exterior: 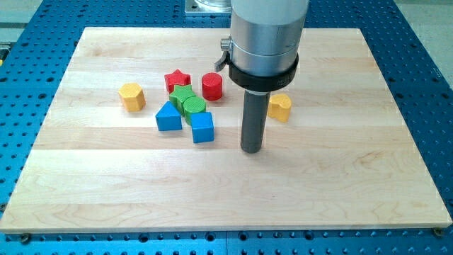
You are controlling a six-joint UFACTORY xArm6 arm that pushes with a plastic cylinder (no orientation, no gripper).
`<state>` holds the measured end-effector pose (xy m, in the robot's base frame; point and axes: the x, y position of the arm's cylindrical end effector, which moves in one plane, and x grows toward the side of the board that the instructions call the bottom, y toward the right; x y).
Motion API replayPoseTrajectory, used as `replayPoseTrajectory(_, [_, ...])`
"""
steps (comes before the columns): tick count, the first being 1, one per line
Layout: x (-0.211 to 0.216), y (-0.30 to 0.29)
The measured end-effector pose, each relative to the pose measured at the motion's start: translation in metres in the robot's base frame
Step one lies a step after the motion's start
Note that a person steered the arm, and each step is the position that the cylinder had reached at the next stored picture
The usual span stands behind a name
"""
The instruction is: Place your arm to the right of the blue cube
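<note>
The blue cube point(202, 127) is seen on the wooden worktop point(340, 184), just below the green cylinder point(193, 106) and beside the blue triangular block point(168, 117). My tip point(252, 149) is placed near the cube, on the view's right of it and apart from it, so the task is judged as nearly fulfilled. No gripper is carried by the arm, so nothing can be opened or closed. The cube is judged light, stiff and easily slid; it should be pushed on a flat side, not grasped. No brand, label or writing can be read.
</note>
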<state>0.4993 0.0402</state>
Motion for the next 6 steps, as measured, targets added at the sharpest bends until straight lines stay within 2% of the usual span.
replayPoseTrajectory(1, [0.0,-0.001])
replayPoseTrajectory(2, [-0.026,0.014])
replayPoseTrajectory(3, [-0.027,0.068])
replayPoseTrajectory(4, [-0.037,0.083])
replayPoseTrajectory(6, [-0.057,-0.012])
